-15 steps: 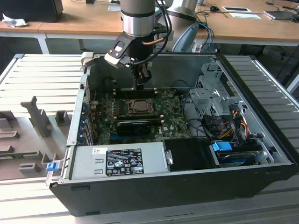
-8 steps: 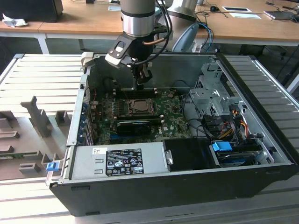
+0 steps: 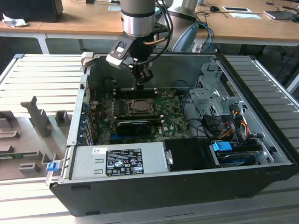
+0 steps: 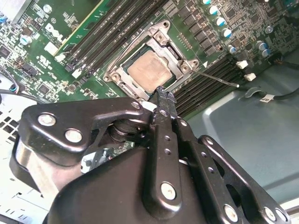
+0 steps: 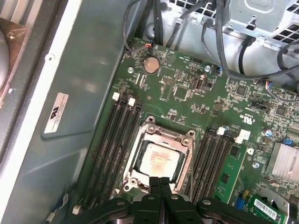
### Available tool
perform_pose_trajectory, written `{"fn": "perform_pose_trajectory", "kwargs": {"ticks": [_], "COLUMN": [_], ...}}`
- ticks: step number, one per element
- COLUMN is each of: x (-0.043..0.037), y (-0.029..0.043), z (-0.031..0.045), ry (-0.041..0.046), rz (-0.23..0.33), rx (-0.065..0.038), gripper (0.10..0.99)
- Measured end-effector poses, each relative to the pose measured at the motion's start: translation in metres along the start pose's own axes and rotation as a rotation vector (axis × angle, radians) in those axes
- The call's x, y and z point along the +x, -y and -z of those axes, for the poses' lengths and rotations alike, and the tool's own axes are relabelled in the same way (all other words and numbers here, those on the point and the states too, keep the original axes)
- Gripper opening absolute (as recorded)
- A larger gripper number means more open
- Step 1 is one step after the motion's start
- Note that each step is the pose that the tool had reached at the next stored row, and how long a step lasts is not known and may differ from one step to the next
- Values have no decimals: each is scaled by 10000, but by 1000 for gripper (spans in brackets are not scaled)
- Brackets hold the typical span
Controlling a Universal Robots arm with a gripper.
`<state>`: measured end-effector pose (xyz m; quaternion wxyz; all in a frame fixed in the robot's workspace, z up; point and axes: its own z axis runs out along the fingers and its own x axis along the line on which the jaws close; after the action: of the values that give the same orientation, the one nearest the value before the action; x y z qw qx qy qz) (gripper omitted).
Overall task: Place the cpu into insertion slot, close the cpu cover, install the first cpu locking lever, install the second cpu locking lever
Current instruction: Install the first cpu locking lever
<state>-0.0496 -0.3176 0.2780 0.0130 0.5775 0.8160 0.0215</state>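
Exterior view first: my arm comes down from above into an open computer case point(image 3: 275, 161) that lies on a ribbed metal worktop point(image 3: 42, 70). My pincer point(image 3: 140, 85) hangs low over the green board point(image 3: 175, 122), just above the far edge of the slot point(image 3: 131, 108). A grey power supply point(image 3: 117, 161) fills the near side of the case.

In the first wrist view my two fingers are pressed together, edge to edge, and I see nothing pinched between them. The tips of the pincer point(image 5: 160, 181) sit right at the rim of the slot, over one side of the metal frame; I cannot tell whether they touch it. The cpu point(image 5: 156, 161) lies flat inside the slot, its pale metal top facing up. The cover point(image 5: 164, 136) is down around it, so the cpu's top shows through the cover's square window. Rows of black memory slots point(image 5: 114, 140) run along both sides of the slot.

In the second wrist view the pincer point(image 4: 164, 94) points at the same edge of the frame, with the cpu point(image 4: 148, 70) just beyond its tip. From the frame's corner near my tip a thin lever point(image 4: 217, 78) reaches out over the memory slots, angled away from the frame, its small knob end free.
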Motion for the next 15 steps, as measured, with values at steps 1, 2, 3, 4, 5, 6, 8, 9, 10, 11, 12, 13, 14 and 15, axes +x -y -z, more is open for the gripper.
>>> {"fn": "perform_pose_trajectory", "kwargs": {"ticks": [1, 2, 3, 4, 5, 6, 8, 9, 10, 11, 12, 13, 14, 15], "x": [0, 0, 0, 0, 0, 0, 0, 0, 0, 0, 0, 0, 0, 0], "y": [0, 0, 0, 0, 0, 0, 0, 0, 0, 0, 0, 0, 0, 0], "z": [0, 0, 0, 0, 0, 0, 0, 0, 0, 0, 0, 0, 0, 0], "ry": [-3, -5, -7, -9, -11, -13, -17, -19, -21, -25, -28, -30, -33, -35], "rz": [66, 103, 138, 181, 215, 263, 339, 378, 438, 507, 559, 599, 652, 689], "rx": [0, 0, 0, 0, 0, 1, 1, 1, 1, 2, 1, 2, 2, 2], "gripper": [106, 106, 106, 106, 106, 106, 106, 106, 106, 106, 106, 106, 106, 106]}}
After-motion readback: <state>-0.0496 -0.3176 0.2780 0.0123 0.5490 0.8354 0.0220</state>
